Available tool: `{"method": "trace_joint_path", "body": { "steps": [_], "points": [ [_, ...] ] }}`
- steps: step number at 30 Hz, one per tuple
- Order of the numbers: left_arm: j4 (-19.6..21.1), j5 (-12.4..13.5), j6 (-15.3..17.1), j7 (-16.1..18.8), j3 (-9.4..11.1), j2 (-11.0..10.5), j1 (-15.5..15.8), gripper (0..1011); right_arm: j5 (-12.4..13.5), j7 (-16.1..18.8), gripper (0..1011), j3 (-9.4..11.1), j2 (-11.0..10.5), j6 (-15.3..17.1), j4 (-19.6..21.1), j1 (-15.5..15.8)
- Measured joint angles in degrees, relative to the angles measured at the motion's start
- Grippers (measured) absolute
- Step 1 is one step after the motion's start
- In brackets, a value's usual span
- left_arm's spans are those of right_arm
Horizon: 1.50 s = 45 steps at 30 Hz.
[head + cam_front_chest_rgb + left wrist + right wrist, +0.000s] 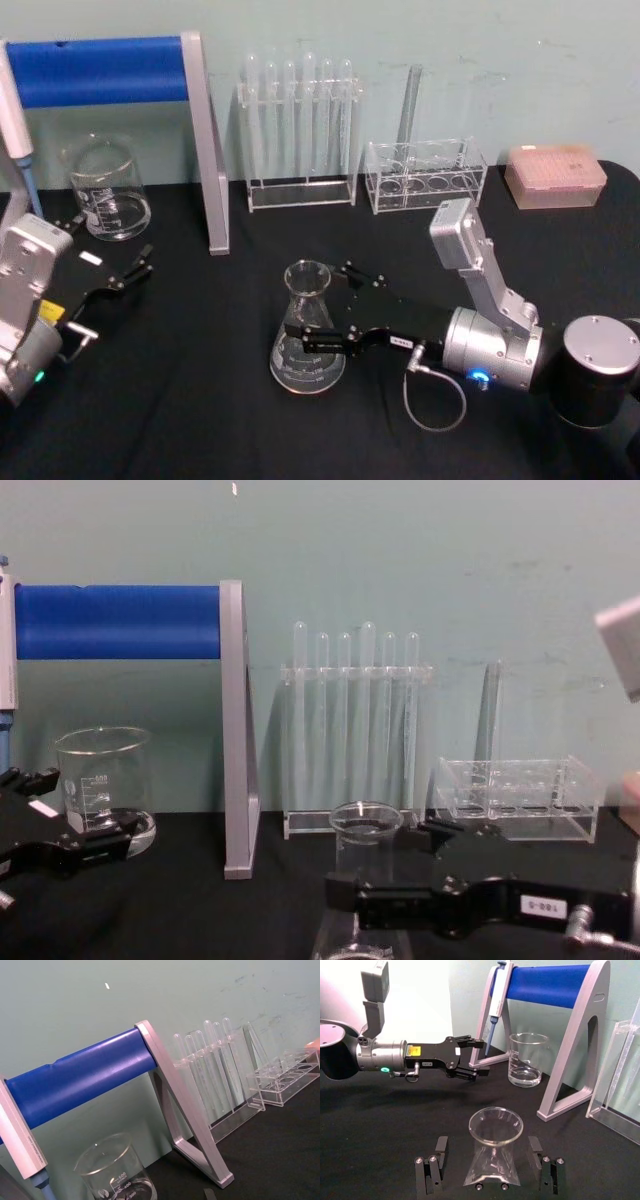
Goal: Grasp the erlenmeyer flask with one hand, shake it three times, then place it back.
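Nearest the camera, the right end effector (pixel 490 1161) straddles the erlenmeyer flask (pixel 495 1132). Its fingers are spread, one on each side of the glass, and neither touches it. The flask stands upright at the middle of the black table (pixel 200 420). It looks rigid, smooth and breakable, and probably light, since its wide base seems to hold only a little clear liquid. The sloping wall would likely slip in a grip, so the narrow neck under the flared rim is the safest hold. The mouth is open, so hard shaking could spill.

At far left the left end effector (pixel 482 1058) hovers above the table with its fingers spread and holds nothing. Just beyond it a glass beaker (pixel 105 190) holds a shallow layer of clear liquid. Next comes a silver stand with a blue bar (pixel 205 150), where a pipette (pixel 495 995) hangs. Right of it, a clear rack of test tubes (pixel 300 130) appears empty. A lower clear rack (pixel 425 175) holds one tall tube. A closed pink box (pixel 555 175) sits at far right, and its contents cannot be made out.
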<state>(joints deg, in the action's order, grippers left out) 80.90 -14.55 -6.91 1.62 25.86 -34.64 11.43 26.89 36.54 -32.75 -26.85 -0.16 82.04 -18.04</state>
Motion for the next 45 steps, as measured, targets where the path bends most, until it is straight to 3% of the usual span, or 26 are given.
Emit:
{"method": "trace_joint_path", "body": {
  "steps": [9,24,30,36,37,41,43,45],
  "points": [
    [0.0,0.0,0.0,0.0,0.0,0.0,0.0,1001,-0.3,0.2,1002,-0.5,1.6,-0.1,-1.9,-1.6],
    [0.0,0.0,0.0,0.0,0.0,0.0,0.0,1001,-0.5,0.1,1003,-0.7,1.8,-0.1,-2.0,-1.7],
    [0.0,0.0,0.0,0.0,0.0,0.0,0.0,1001,-0.5,0.1,902,-0.7,1.8,-0.1,-1.9,-1.7],
    [0.0,0.0,0.0,0.0,0.0,0.0,0.0,1001,-0.4,0.1,731,-0.7,1.7,-0.1,-1.9,-1.7],
    [0.0,0.0,0.0,0.0,0.0,0.0,0.0,1001,-0.4,0.1,665,-0.7,1.7,-0.1,-1.9,-1.7],
    [0.0,0.0,0.0,0.0,0.0,0.0,0.0,1001,-0.4,0.1,590,-0.6,1.7,-0.1,-1.9,-1.7],
    [0.0,0.0,0.0,0.0,0.0,0.0,0.0,1001,-0.4,0.1,482,-0.6,1.7,-0.1,-1.9,-1.7],
    [0.0,0.0,0.0,0.0,0.0,0.0,0.0,1001,-0.4,0.1,460,-0.6,1.7,0.0,-1.9,-1.7]
  ]
}}
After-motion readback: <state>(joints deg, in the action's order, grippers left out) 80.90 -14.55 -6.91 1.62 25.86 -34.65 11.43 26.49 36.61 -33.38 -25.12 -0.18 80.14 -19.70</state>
